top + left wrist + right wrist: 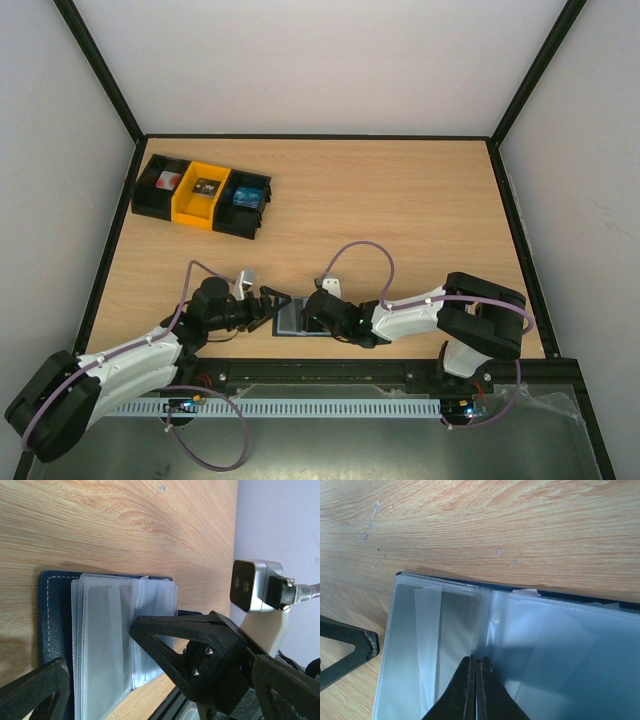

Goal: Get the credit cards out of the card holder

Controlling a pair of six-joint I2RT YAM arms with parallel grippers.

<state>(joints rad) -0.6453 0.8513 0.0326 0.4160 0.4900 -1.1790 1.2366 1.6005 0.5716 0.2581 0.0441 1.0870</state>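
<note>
Dark blue card holder (288, 323) lies open at the table's (420, 220) near edge, clear sleeves (520, 630) up. The right gripper (475, 660) is pinched shut on them, the left gripper (272, 300) spread wide at its left edge. Bare wood beyond; bins (203, 195) far left.

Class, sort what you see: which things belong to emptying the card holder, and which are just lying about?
Job in hand: card holder, clear sleeves, left pincer, right pincer.
Lying about: black-and-yellow row of bins.
</note>
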